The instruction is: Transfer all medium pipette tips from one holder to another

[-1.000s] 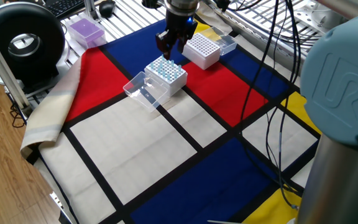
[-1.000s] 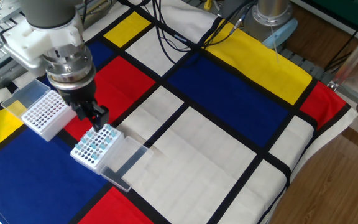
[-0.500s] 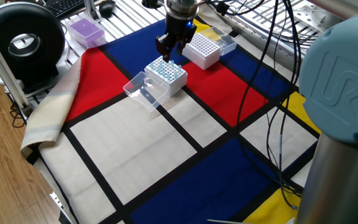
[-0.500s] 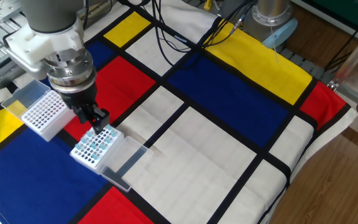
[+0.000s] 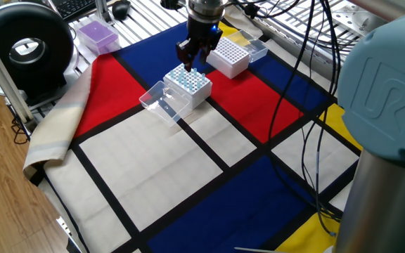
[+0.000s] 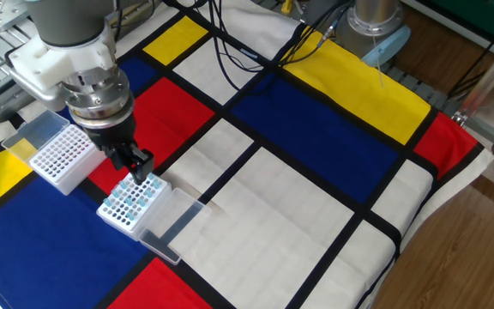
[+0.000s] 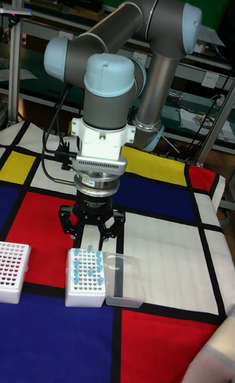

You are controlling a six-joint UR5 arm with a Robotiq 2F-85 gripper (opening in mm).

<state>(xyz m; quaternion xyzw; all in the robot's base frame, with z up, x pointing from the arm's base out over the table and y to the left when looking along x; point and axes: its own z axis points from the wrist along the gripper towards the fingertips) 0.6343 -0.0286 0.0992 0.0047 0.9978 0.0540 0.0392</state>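
Observation:
The medium pipette tips are pale blue and stand in a white rack beside the red patch. Beside it, a second white rack shows only empty holes. My gripper hangs just above the far edge of the filled rack. Its fingers are spread open, and I see nothing between them. They hide a few tips in the back rows.
A clear plastic lid lies against the filled rack. A purple tip box and a black round device sit off the cloth at the far left. Cables run across the right side.
The gripper has shifted very slightly over the filled rack. The racks and the lid have not moved.

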